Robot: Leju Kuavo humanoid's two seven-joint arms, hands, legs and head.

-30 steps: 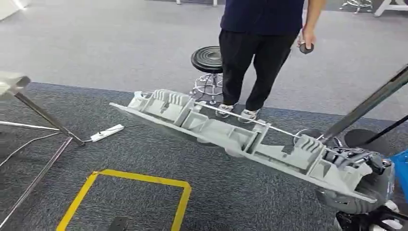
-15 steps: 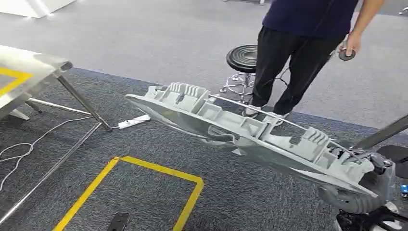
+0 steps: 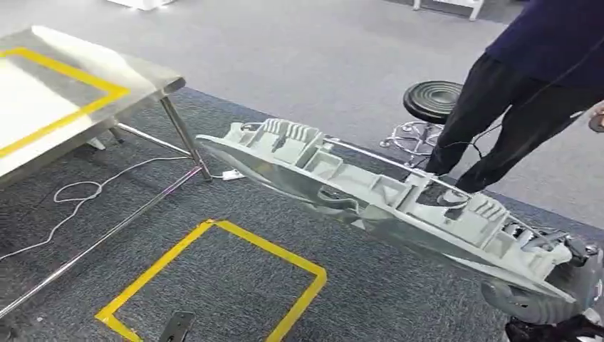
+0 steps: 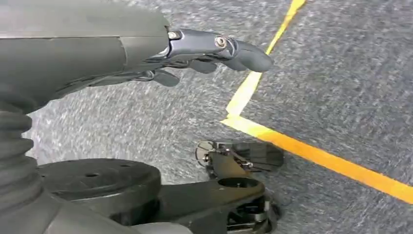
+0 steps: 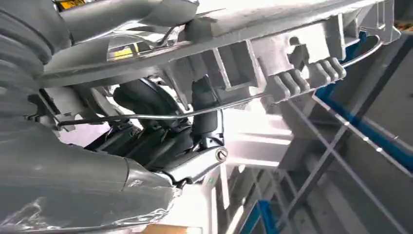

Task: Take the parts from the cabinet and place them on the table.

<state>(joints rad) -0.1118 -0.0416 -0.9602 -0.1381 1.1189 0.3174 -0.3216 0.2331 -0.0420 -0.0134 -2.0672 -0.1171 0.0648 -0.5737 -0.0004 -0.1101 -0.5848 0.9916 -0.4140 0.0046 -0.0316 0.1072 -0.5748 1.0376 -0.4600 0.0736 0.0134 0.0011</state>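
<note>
The right robot hand (image 3: pixel 545 249) grasps the long grey part (image 3: pixel 370 196) at its lower-right end; stiff, probably light, apt to droop. The left robot hand (image 4: pixel 195 58) is released.

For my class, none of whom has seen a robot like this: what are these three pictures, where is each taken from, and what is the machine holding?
This is a two-legged humanoid robot with two arms ending in many-fingered hands. The wide picture comes from a camera high on its body, looking forward and down. The right hand grips one end of a long grey plastic part, which juts out above the carpet. Ahead stands a metal table marked with yellow tape, where such parts are to be placed. A person stands beside a black stool, and a yellow tape square marks the floor.

The other two pictures come from cameras at the wrists, so they look tilted. One shows the left hand, holding nothing, above the carpet. The other shows the right hand's dark fingers closed on the part.
</note>
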